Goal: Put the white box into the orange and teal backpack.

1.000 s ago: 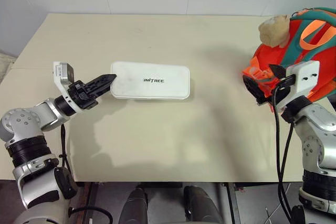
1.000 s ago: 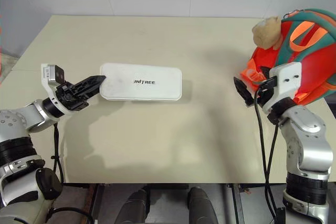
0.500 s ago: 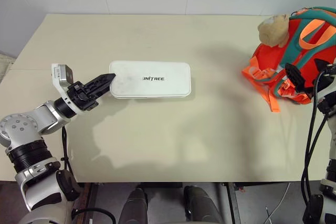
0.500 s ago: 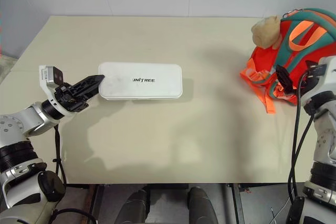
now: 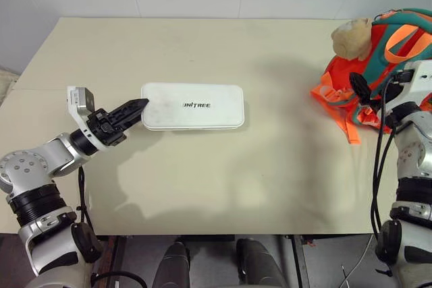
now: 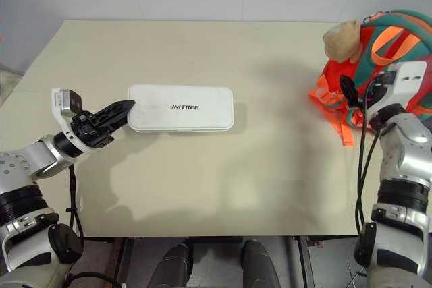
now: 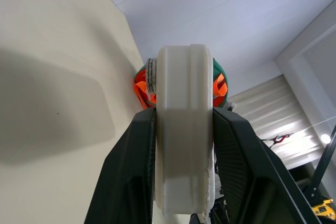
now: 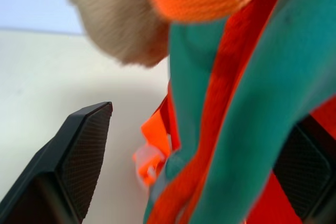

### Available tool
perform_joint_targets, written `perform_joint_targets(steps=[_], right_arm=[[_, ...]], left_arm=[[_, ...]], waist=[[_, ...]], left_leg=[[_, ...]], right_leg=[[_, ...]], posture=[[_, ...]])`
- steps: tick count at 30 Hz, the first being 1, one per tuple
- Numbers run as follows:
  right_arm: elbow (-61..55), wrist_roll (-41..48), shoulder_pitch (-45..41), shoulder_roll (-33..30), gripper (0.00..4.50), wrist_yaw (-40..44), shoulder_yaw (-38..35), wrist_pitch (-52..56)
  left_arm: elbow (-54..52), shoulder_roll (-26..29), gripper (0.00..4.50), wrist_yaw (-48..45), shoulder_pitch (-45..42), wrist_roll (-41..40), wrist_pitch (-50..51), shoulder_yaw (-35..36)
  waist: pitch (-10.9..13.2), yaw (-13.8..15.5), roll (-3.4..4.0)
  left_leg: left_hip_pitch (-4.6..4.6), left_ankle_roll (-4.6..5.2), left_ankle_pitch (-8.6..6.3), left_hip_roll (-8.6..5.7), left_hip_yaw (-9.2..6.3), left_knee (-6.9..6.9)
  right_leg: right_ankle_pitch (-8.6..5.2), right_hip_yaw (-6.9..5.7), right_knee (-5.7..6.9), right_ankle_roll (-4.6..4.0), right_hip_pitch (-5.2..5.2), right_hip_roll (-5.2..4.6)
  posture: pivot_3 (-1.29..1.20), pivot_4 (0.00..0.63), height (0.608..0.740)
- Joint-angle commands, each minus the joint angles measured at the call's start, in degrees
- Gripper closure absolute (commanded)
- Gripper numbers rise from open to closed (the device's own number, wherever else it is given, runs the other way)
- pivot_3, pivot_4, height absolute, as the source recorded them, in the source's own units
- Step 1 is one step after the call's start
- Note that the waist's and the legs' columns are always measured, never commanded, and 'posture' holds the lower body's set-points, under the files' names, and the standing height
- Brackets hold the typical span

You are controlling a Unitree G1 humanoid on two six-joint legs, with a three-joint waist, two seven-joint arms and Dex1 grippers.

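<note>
Beige worktop: box is clamped at its end by left tool; right tool is spread around a backpack strap. Bag should be held open first.

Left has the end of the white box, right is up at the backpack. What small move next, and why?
Probably close the right gripper on the teal strap between its open fingers, to steady the orange and teal backpack. The white box is held level above the table, far from the backpack, with the left gripper clamped on its end, and no opening into the backpack is visible yet.
</note>
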Motion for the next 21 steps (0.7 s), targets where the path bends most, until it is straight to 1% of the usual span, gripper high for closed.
perform_joint_targets(steps=[1,6,9,10,11,12,21], right_arm=[[3.46,0.75,-3.04,0.37,0.96,-0.95,-1.41,-3.61],[6.18,0.55,-4.84,0.26,2.73,-1.22,-1.16,-5.29],[4.23,1.64,-5.25,0.98,3.76,-0.08,-0.36,-3.52],[3.38,1.97,-5.25,1.23,4.19,0.14,-0.15,-2.85],[1.92,2.55,-5.08,1.60,4.41,0.42,0.06,-1.97],[0.45,2.85,-4.84,1.84,4.50,0.76,0.49,-1.21],[-18.35,8.63,-1.29,4.02,4.50,2.02,2.88,10.11]], left_arm=[[-3.18,0.86,3.23,0.29,0.43,-3.48,0.01,1.22],[-4.37,0.79,3.23,1.78,1.66,-5.23,0.01,1.95],[-4.81,0.88,3.23,2.44,2.55,-6.32,-0.17,2.07],[-4.88,0.93,3.23,2.64,2.76,-6.63,-0.26,2.04],[-4.96,0.92,3.23,2.87,2.90,-6.95,-0.33,2.08],[-5.01,0.93,3.23,3.09,2.99,-7.19,-0.43,2.08],[-3.33,2.42,3.23,3.08,2.63,-7.23,-2.21,1.05]], waist=[[0.00,0.02,0.00],[0.00,0.02,0.00],[0.00,-0.24,0.00],[0.00,-0.33,0.00],[0.00,-0.41,0.01],[0.00,-0.62,0.01],[0.01,-0.96,0.02]], left_leg=[[-0.01,0.00,0.00,0.00,0.00,-0.01],[-0.02,-0.02,-0.02,0.00,0.00,-0.09],[-0.03,-0.03,-0.02,0.00,0.02,-0.09],[-0.02,-0.03,-0.02,0.00,0.01,-0.08],[-0.02,-0.03,-0.02,0.00,0.01,-0.08],[-0.02,-0.03,-0.02,0.00,0.02,-0.07],[-0.02,-0.04,-0.02,0.00,0.01,-0.10]], right_leg=[[0.00,0.00,0.00,0.00,-0.01,0.00],[0.00,0.01,-0.11,0.00,0.00,0.00],[0.00,0.02,-0.14,0.00,0.00,0.00],[0.00,0.02,-0.13,0.01,-0.01,0.00],[0.00,0.02,-0.12,0.01,0.00,0.00],[0.00,0.02,-0.11,0.01,0.00,0.00],[0.00,0.03,-0.07,0.01,-0.05,0.00]], posture=[[0.00,0.150,0.740],[0.00,0.150,0.740],[0.00,0.150,0.740],[0.00,0.150,0.740],[0.00,0.150,0.740],[0.00,0.150,0.740],[0.00,0.150,0.740]])
